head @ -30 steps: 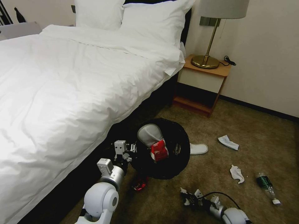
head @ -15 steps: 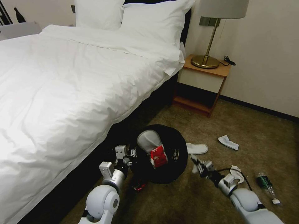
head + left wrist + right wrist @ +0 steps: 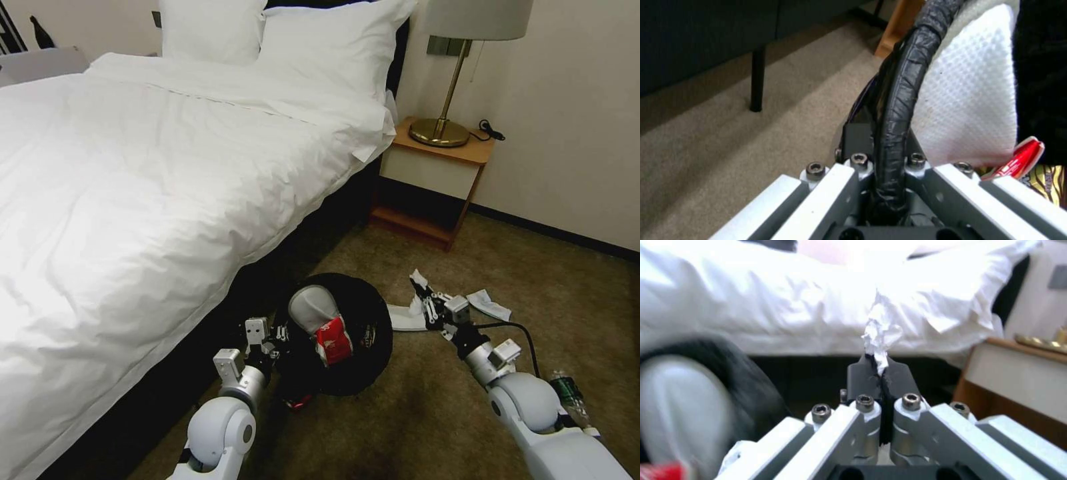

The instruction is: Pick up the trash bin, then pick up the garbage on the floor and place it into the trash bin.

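I've got the left gripper (image 3: pixel 279 335) clamped on the trash bin (image 3: pixel 363 320) rim by the bed's edge, right gripper (image 3: pixel 419 288) pinching a crumpled tissue (image 3: pixel 879 330).

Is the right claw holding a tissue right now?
Yes, the right claw is shut on a crumpled white tissue sticking out past its tips.

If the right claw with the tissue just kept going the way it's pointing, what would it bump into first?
Probably the bed. The right gripper, shut on a crumpled tissue, points across at the dark gap under the bed's overhanging sheets, with the trash bin off to one side. Depth is hard to judge, so this is a guess.
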### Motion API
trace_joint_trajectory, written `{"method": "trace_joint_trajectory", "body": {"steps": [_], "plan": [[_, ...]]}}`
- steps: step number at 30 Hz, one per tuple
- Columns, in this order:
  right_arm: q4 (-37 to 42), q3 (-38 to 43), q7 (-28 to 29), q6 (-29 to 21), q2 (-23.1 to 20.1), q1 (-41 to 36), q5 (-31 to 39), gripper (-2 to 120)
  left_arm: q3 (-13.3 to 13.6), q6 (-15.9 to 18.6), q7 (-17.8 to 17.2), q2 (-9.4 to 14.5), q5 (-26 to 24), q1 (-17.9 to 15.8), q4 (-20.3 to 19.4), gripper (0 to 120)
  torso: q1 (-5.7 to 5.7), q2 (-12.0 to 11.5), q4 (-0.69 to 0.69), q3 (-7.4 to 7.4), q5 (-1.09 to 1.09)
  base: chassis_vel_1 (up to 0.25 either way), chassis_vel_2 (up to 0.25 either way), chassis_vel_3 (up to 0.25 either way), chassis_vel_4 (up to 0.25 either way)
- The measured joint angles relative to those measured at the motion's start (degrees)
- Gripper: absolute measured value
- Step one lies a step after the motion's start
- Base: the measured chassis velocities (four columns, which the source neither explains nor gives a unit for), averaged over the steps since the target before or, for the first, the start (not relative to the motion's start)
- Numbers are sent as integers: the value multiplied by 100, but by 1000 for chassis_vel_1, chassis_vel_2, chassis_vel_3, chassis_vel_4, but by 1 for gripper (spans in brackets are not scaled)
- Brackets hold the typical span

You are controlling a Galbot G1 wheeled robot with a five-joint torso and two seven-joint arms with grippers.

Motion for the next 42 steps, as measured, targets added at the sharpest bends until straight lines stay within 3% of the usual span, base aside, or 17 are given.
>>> {"method": "trace_joint_trajectory", "body": {"steps": [8, 13, 22, 42], "plan": [[730, -338, 222, -114, -51, -271, -356, 0, 110, 130, -60, -15, -50, 23, 13, 0, 0, 0, 0, 0, 0, 0, 0, 0, 0], [1169, -674, 381, -239, -174, -427, -846, 0, 236, 459, -146, 32, -358, 66, -21, 0, 0, 0, 0, 0, 1, 0, 0, 0, 0], [1444, -1025, 351, -338, -196, -484, -1097, 0, 499, 943, -288, 37, -579, 62, -30, 0, 0, 0, -1, 0, 1, 0, 0, 0, 0], [1316, -1338, 182, -370, -22, -525, -1285, 0, 686, 987, -332, -106, -419, 51, 101, 0, 0, 0, 0, 0, 1, 0, 0, 0, 0]]}}
